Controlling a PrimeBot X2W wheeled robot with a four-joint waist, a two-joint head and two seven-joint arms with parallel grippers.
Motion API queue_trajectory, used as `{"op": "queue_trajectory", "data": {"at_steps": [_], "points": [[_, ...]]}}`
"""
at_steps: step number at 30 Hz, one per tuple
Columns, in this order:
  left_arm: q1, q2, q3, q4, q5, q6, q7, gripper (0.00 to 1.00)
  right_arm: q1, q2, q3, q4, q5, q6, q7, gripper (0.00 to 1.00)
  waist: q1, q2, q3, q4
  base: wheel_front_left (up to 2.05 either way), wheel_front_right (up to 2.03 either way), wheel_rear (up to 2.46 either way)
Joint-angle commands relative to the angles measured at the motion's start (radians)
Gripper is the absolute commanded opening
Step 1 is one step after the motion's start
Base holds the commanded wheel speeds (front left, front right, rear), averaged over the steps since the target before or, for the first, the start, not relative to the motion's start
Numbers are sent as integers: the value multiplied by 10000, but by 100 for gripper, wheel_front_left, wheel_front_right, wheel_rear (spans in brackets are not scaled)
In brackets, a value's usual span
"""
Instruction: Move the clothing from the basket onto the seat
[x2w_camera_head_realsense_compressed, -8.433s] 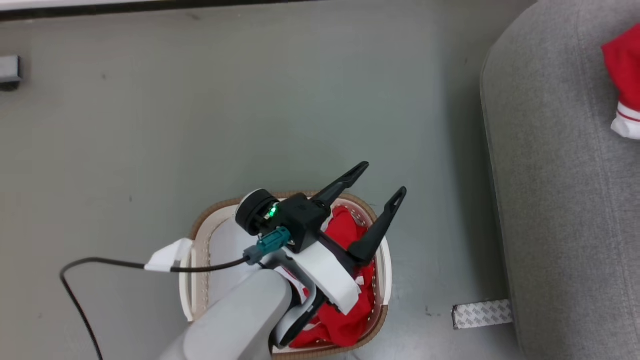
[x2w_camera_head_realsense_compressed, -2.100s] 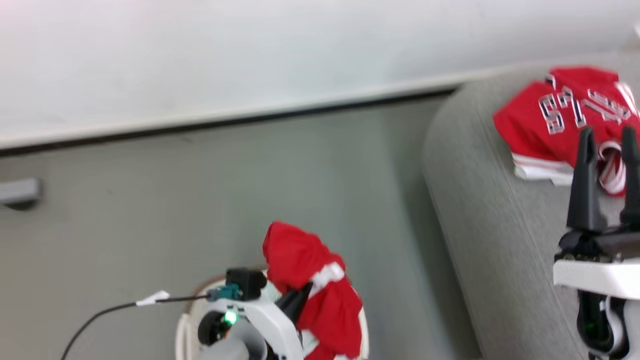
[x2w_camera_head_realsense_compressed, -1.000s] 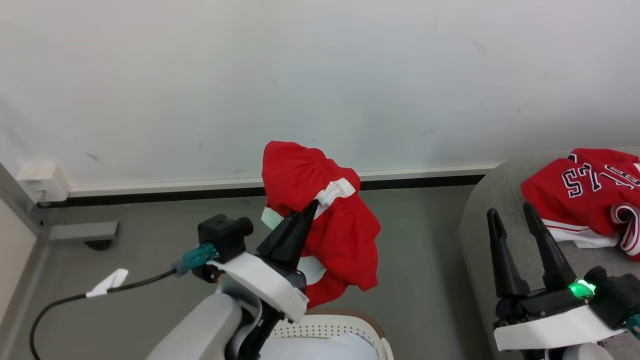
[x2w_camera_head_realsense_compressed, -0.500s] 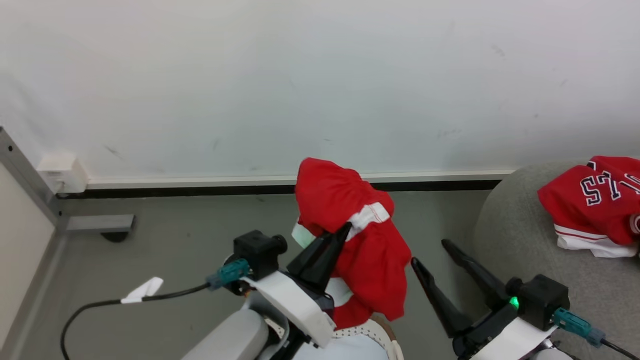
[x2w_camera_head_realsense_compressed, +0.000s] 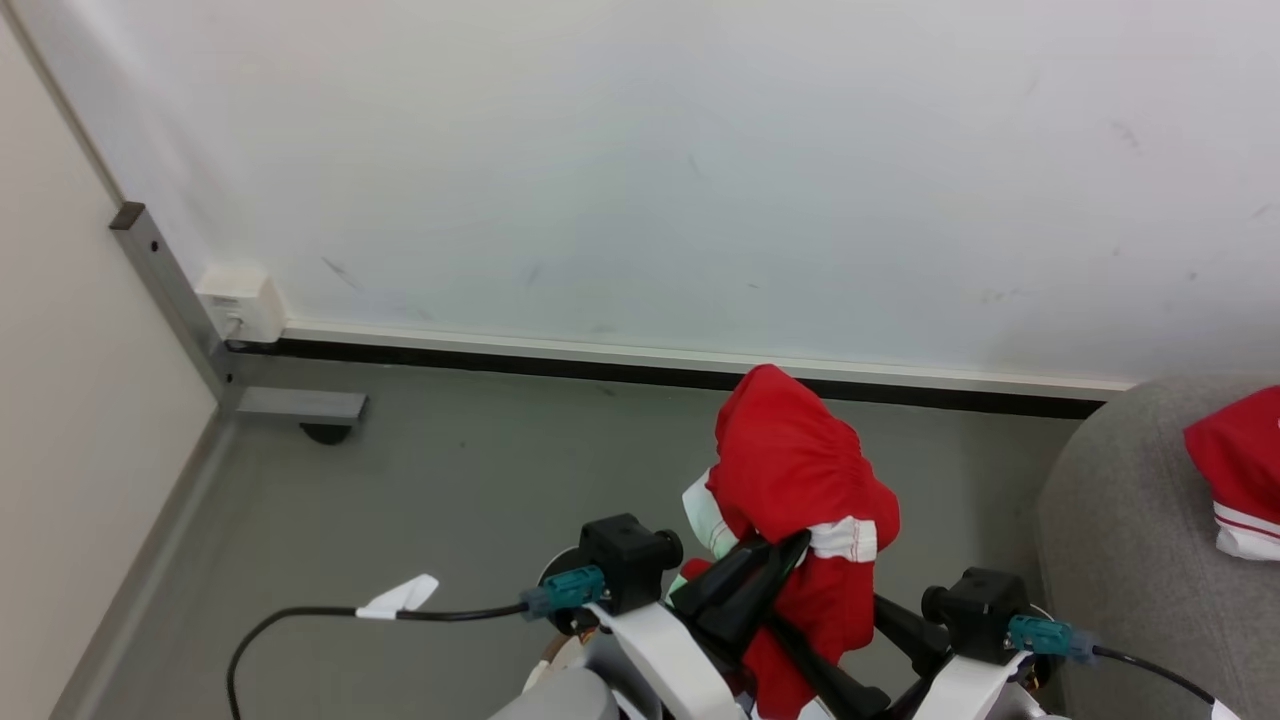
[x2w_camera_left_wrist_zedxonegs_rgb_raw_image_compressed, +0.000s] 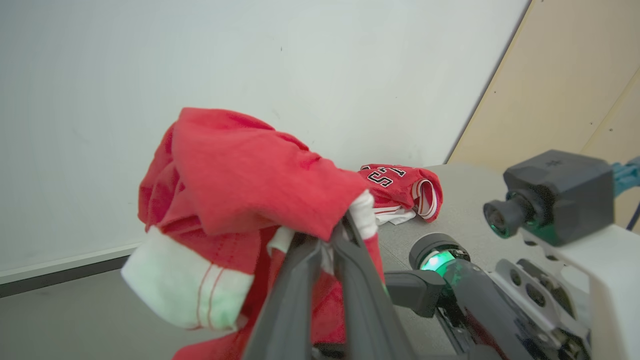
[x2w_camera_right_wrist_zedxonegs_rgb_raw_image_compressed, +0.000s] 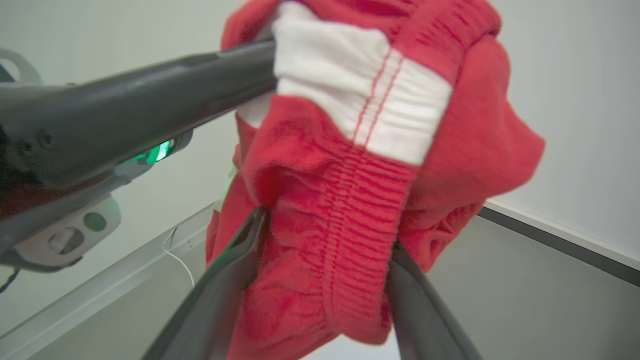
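Our left gripper (x2w_camera_head_realsense_compressed: 790, 548) is pinching the white striped band of a red garment (x2w_camera_head_realsense_compressed: 790, 470), its two dark fingers (x2w_camera_left_wrist_zedxonegs_rgb_raw_image_compressed: 300, 280) pressed close together on the cloth. In the head view we are seeing that arm angling up and toward the seat (x2w_camera_head_realsense_compressed: 1120, 560), so the garment is hanging in the air over the grey floor (x2w_camera_head_realsense_compressed: 450, 500), to the left of the seat and clear of its rounded edge.

Our right gripper (x2w_camera_right_wrist_zedxonegs_rgb_raw_image_compressed: 325, 235) is reaching in from the seat's side. Its fingers (x2w_camera_right_wrist_zedxonegs_rgb_raw_image_compressed: 220, 280) are standing wide apart, one on each side of the gathered red fold below the band. The cloth is bulging between them and brushing both, but they are not squeezing it.

We are counting two grippers, both at this one garment, and two pieces of clothing. The second piece is a red jersey (x2w_camera_left_wrist_zedxonegs_rgb_raw_image_compressed: 400, 182) with navy lettering, and it is lying bunched on the seat, well apart from the hanging one. There is one seat. A black cable (x2w_camera_head_realsense_compressed: 300, 625) is trailing from the left wrist, on the side away from the seat.
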Motion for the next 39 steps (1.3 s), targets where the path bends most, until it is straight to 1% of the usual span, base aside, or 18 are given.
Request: {"op": "queue_trajectory", "data": {"at_steps": [1,6,7,8,9,10,11,14,23,24,25,26,27,33,39], "points": [[-29,-25,-60,41,-48,-48,-22,0,-190,-14,192,206,175,-22,-104,100,0,-1,-55,251,0,0,0],[-40,-101,-216,108,-167,-116,-23,0,-427,210,608,957,314,-22,-582,100,0,-1,-112,504,0,0,0],[-35,-98,-236,128,-182,-123,-24,0,-478,260,678,1100,318,-22,-697,97,0,-1,-122,530,0,0,0],[-29,-89,-252,144,-194,-119,-26,0,-488,353,715,1239,384,-22,-810,59,0,-1,-131,551,0,0,0],[-22,-76,-260,163,-214,-124,-30,0,-493,451,779,1351,437,-22,-896,35,0,-1,-137,567,0,0,0],[-14,-56,-262,181,-221,-122,-35,0,-523,511,843,1434,474,-22,-968,4,0,-1,-142,575,0,0,0],[-4,-34,-260,192,-228,-123,-41,0,-567,543,886,1520,514,-22,-1049,0,0,-1,-145,573,0,0,0],[35,43,-207,219,-262,-75,-65,0,-682,603,995,1714,507,-22,-1258,0,0,-1,-143,504,0,0,0],[165,122,-77,233,-302,94,-122,0,-613,633,681,1776,466,-22,-1617,0,0,-1,-111,104,0,0,0],[168,117,-63,232,-314,121,-132,9,-600,617,624,1773,463,-22,-1639,0,0,-1,-107,57,0,0,0],[174,118,-45,231,-323,143,-141,41,-590,599,543,1780,458,-22,-1637,0,0,-1,-101,-4,0,0,0],[184,119,-33,224,-317,170,-153,88,-580,578,451,1796,452,-22,-1638,0,0,-1,-96,-67,0,0,0],[192,116,-29,210,-305,205,-164,100,-562,540,348,1816,440,-22,-1656,0,0,-1,-93,-130,0,0,0],[220,212,82,58,-206,328,-208,100,-469,309,-399,1843,233,-22,-1716,0,0,-1,-24,-794,0,0,0],[265,387,230,-78,-106,394,-249,100,-209,97,-1739,1252,-381,-22,-1712,0,0,-1,103,-1860,0,0,0]]}}
